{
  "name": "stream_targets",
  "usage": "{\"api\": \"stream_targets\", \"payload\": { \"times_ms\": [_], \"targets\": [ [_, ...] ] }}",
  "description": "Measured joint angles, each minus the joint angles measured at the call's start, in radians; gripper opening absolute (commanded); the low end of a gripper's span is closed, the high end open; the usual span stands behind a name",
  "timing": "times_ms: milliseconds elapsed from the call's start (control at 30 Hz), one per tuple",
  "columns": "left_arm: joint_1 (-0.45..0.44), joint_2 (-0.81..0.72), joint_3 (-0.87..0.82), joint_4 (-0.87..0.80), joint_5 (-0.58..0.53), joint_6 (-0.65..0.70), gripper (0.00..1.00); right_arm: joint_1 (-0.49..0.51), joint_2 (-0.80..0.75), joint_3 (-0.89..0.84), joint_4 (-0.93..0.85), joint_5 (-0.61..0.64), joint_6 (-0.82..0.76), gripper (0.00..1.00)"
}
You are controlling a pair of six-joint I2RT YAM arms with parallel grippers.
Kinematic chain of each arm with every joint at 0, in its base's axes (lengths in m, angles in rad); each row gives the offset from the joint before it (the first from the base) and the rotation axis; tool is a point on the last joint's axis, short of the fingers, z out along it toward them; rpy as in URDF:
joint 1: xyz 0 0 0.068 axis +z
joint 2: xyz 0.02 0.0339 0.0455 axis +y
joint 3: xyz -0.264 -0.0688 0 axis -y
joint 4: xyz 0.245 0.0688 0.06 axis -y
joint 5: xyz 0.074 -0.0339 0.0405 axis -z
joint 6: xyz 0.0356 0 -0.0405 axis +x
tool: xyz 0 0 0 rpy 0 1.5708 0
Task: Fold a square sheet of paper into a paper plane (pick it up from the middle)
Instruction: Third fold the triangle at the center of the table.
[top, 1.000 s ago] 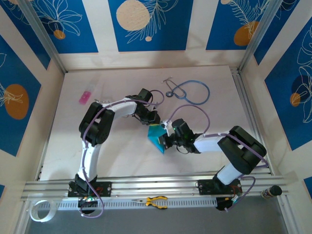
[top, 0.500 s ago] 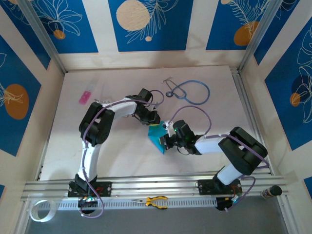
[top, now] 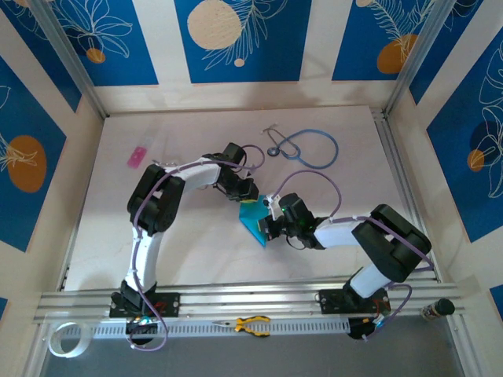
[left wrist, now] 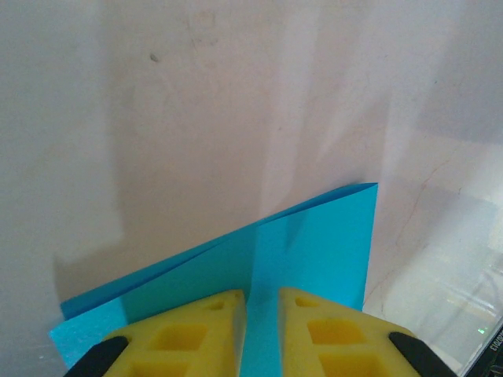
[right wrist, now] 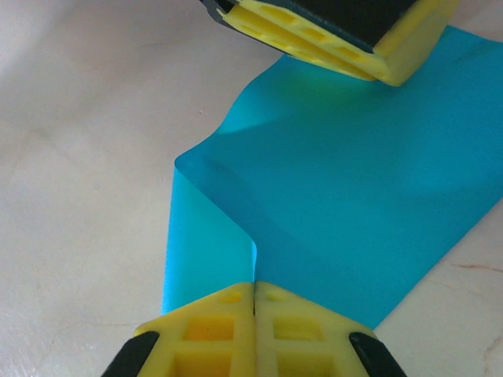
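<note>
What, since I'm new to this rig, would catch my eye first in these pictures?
The creased cyan-blue sheet of paper at mid-table, pinched by the right fingers, with the left fingers parted over it, both yellow-padded. Beyond it lies a blue-tubed stethoscope, and a small pink rectangle sits far left.

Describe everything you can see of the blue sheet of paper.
The sheet of paper is thin, matte cyan-blue, already folded into a smaller angular shape with a straight crease. It lies on the pale table, one layer bowing upward. The right claw pinches an edge, shut on it, while the left claw is parted over the sheet.
</note>
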Motion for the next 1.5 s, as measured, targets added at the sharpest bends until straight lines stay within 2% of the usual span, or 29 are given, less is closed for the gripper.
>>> {"api": "stream_targets", "payload": {
  "times_ms": [1500],
  "targets": [
    [-0.002, -0.001, -0.002, 0.002, -0.006, 0.000, 0.22, 0.007, 0.002, 0.000, -0.024, 0.031, 0.030, 0.06]
  ]
}}
